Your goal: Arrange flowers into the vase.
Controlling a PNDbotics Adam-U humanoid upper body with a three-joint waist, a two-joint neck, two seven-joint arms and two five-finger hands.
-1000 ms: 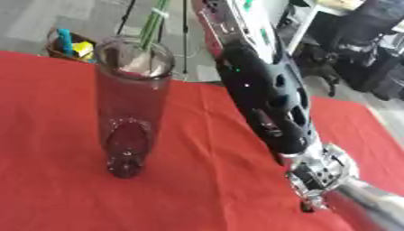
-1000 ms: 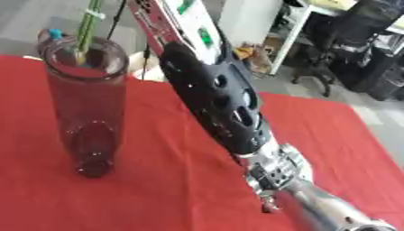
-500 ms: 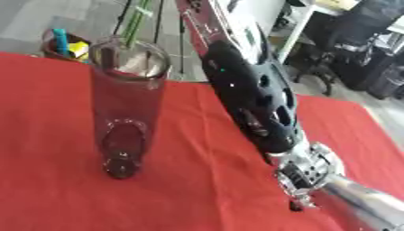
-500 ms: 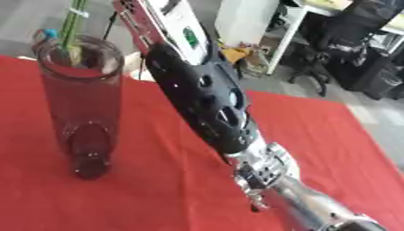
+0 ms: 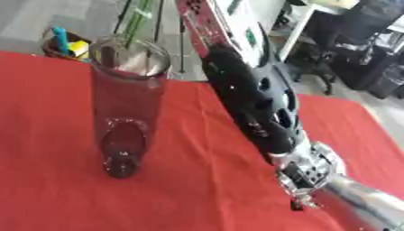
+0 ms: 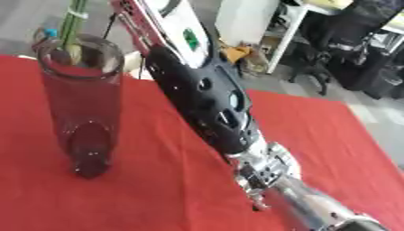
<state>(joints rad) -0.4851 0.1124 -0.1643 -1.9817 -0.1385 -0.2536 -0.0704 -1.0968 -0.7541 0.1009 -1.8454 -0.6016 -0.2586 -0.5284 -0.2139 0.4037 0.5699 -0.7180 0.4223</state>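
Hands stay out of frame, so their grip cannot be told; green stems [image 6: 73, 27] enter the vase [image 5: 126, 108], needing lowering.

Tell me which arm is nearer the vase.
Right. The right arm slants up just to the right of the vase; the left arm shows in no view.
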